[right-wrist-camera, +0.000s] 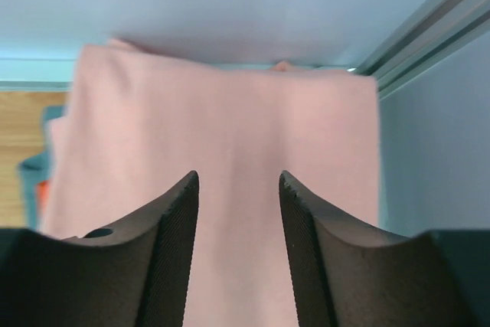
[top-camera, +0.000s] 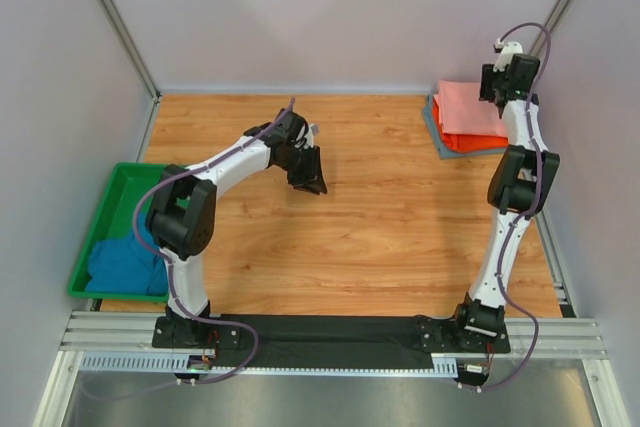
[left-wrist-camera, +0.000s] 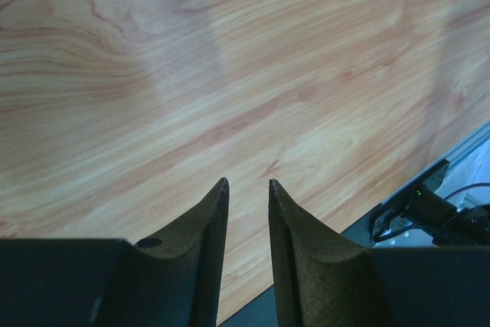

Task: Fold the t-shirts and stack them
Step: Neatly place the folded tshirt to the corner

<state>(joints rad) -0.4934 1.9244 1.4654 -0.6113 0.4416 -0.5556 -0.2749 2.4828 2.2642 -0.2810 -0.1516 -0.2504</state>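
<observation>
**Stack at far right corner; both grippers empty**

1. Stack. A folded salmon-pink cloth t-shirt (top-camera: 468, 107) lies on top of a pile at the far right corner of the light wooden table (top-camera: 400, 237), close to the back wall. Beneath it, a bright orange-red cloth t-shirt (top-camera: 478, 143) shows along the pile's near edge. A grey cloth t-shirt (top-camera: 433, 127) shows as a thin strip along the left edge, at the bottom of the pile. In the right wrist view the pink shirt (right-wrist-camera: 230, 128) fills most of the picture, flat and smooth. Slivers of the lower layers show at its left margin.

2. Unfolded item. A teal-blue cloth t-shirt (top-camera: 125, 265) lies crumpled in the near end of a shallow green plastic bin (top-camera: 112, 192). The bin sits at the left edge of the table, well apart from the stack.

3. Right gripper (top-camera: 494, 87). It is positioned above the far right part of the pile. The wrist view shows its jaws (right-wrist-camera: 238, 175) parted by a moderate gap, with the pink cloth visible beyond the gap and nothing gripped. The fingertips are clear of the cloth.

4. Left gripper (top-camera: 310, 182). It hangs over bare wood near the middle of the table, left of centre, pointing down. Its wrist view shows the jaws (left-wrist-camera: 246, 183) nearly together, with only a narrow slit between the tips. Nothing is between them, and only wood grain lies below.
</observation>
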